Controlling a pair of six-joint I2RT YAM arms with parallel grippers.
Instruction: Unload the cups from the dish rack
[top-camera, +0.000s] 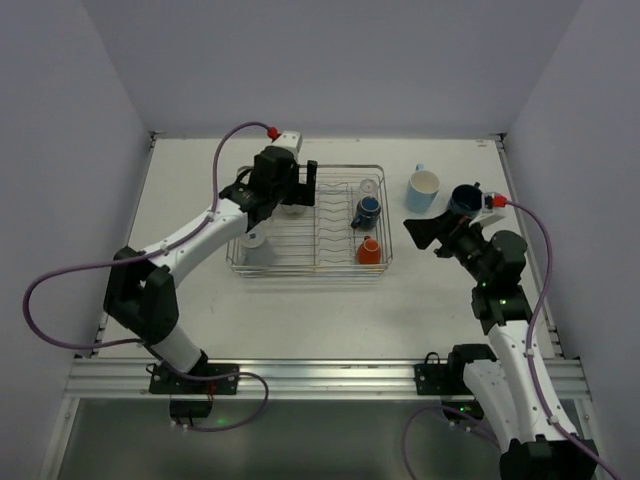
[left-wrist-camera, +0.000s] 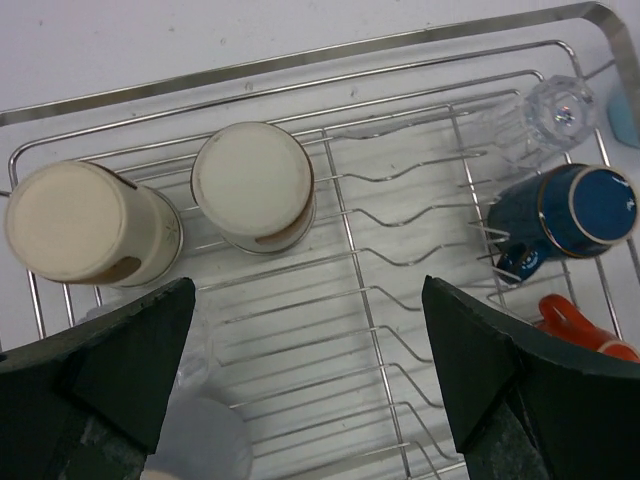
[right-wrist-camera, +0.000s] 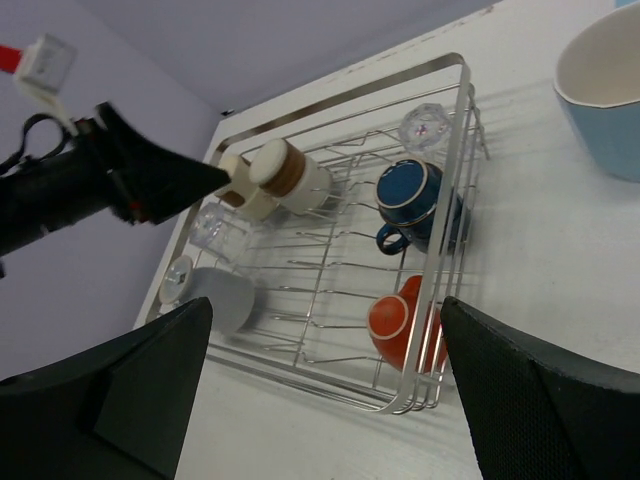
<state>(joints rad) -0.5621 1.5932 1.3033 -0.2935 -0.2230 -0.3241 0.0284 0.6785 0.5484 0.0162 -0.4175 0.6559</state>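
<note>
One light blue mug (top-camera: 423, 188) and one navy mug (top-camera: 465, 200) are set on the table (top-camera: 300, 320) at three o'clock of the silver wire dish rack (top-camera: 300, 250). The left fingers (left-wrist-camera: 110, 380) and right fingers (right-wrist-camera: 540, 400) are spread wide, empty.

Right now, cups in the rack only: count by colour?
Dark blue mug: 1
Orange mug: 1
Clear glasses: 2
Cream-bottomed brown cups: 2
Pale grey cup: 1
Total in the dish rack: 7
Possibly another glass beside the grey one; unclear.
</note>
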